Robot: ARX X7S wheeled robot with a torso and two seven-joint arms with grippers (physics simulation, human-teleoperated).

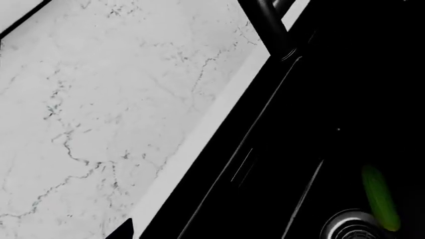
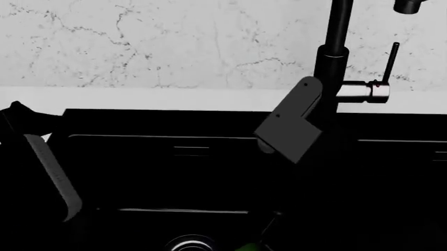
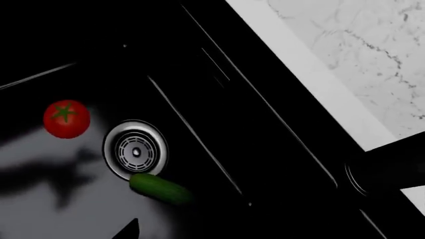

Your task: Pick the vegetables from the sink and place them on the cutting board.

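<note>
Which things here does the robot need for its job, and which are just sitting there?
For the job:
- tomato, lying in the sink
- cucumber, beside the round drain
- the cutting board is not in view

Just there:
- tall black faucet with its steel lever
- white marble wall behind the sink

No readable text, labels, brands, numbers or signs in any view; all visible surfaces are plain and carry no markings.
</note>
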